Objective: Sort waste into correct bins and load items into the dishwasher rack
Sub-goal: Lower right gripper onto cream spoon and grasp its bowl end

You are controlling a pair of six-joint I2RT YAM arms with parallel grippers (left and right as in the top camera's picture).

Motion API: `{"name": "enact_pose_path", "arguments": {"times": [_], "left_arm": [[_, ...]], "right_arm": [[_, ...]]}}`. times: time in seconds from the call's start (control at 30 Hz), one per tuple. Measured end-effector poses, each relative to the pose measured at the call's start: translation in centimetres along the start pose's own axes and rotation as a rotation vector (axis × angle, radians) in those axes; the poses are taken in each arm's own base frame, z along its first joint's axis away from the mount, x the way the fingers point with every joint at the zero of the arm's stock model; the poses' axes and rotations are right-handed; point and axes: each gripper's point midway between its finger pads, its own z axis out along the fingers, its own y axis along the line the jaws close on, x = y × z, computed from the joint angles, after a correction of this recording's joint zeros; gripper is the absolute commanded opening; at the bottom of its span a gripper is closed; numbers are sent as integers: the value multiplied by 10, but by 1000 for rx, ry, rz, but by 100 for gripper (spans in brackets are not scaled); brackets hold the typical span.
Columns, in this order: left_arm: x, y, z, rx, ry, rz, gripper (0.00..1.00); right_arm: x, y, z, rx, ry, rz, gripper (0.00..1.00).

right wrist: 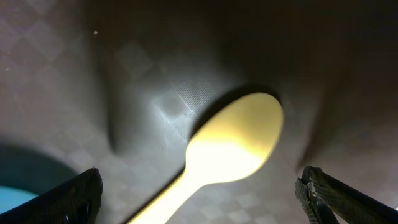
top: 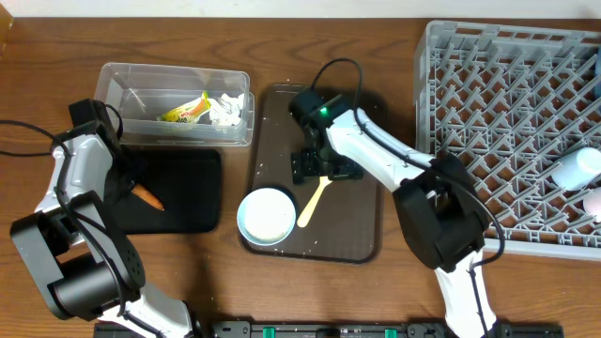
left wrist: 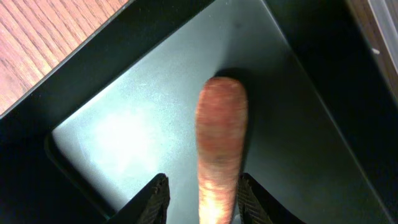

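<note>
The orange-brown carrot stick [top: 147, 196] lies in the black tray [top: 192, 211]. My left gripper [top: 129, 183] is open around it; in the left wrist view the stick [left wrist: 221, 137] lies between the fingers [left wrist: 203, 180] with a gap on the left side. My right gripper [top: 324, 169] is open, low over the pale yellow spoon [top: 313, 202] on the brown serving tray; the spoon bowl [right wrist: 239, 140] lies between the wide-spread fingers [right wrist: 200, 180]. The light blue bowl [top: 266, 216] sits beside the spoon. The clear tub [top: 131, 80] holds the yellow-green wrapper [top: 184, 111] and white tissue [top: 227, 109]. The dark blue plate is out of view.
The dark brown serving tray [top: 362, 235] lies at the centre. The grey dishwasher rack [top: 498, 122] fills the right side, with two small cups [top: 575, 169] lying at its right edge. Cables trail from both arms over the wooden table.
</note>
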Motion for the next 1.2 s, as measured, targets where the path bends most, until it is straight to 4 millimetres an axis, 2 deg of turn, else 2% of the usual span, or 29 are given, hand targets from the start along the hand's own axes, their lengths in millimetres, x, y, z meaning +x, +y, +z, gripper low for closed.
{"name": "enact_pose_path", "arguments": {"times": [0.2,0.8,1.1,1.2], "left_arm": [[1,1,0,-3,4,1,41],[1,1,0,-3,4,1,42],[1,1,0,-3,4,1,42],[1,1,0,-3,4,1,42]], "right_arm": [[-1,0,9,6,6,46,93],[-11,-10,11,66,-46,101,45],[-13,-12,10,69,-52,108,43],[-14,-14,10,68,-52,110,37]]}}
